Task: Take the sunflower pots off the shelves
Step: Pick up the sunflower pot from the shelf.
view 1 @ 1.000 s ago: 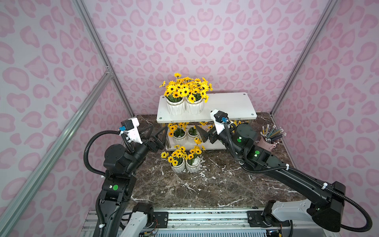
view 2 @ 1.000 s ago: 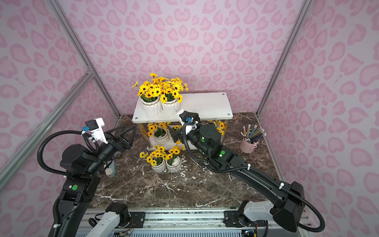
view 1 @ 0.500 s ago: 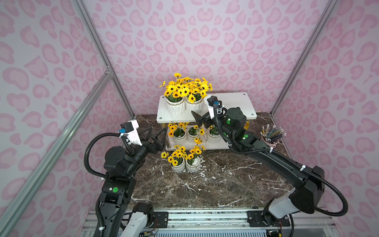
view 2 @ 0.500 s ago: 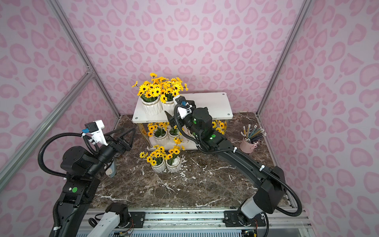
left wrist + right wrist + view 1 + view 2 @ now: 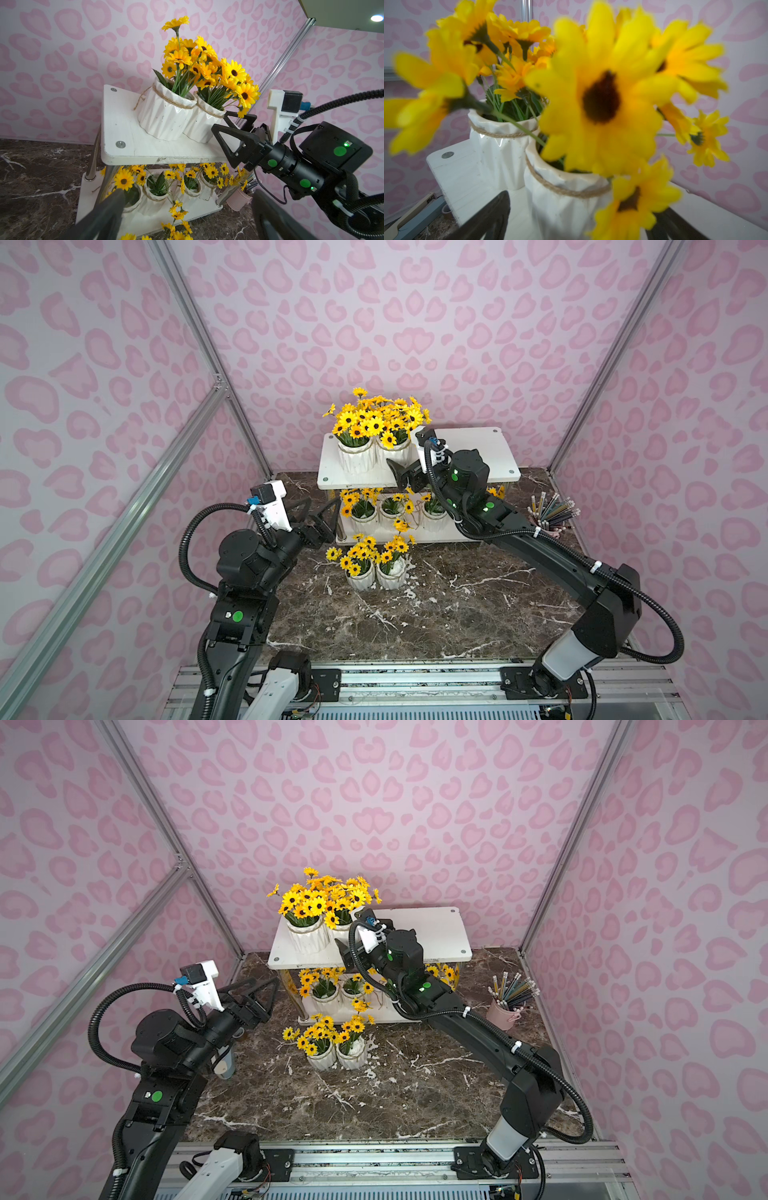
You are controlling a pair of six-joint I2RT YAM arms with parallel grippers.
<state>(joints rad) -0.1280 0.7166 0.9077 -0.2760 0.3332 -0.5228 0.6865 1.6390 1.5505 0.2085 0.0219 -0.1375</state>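
Now that the right end effector [image 5: 219,121] has reached across to the top of the shelves [image 5: 486,448], its jaws stand wide open on both sides of a sunflower pot [image 5: 200,126]. It is not squeezing yet, so I think a grab is next. Another pot [image 5: 164,120] stands beside it. More pots [image 5: 392,512] sit on the lower shelf, and two finished pots [image 5: 390,577] are down on the counter [image 5: 436,614]. The left end effector [image 5: 322,512] waits open nearby.

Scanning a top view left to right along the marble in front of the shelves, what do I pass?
Left claw → two sunflower pots on the marble → pink pencil bucket.
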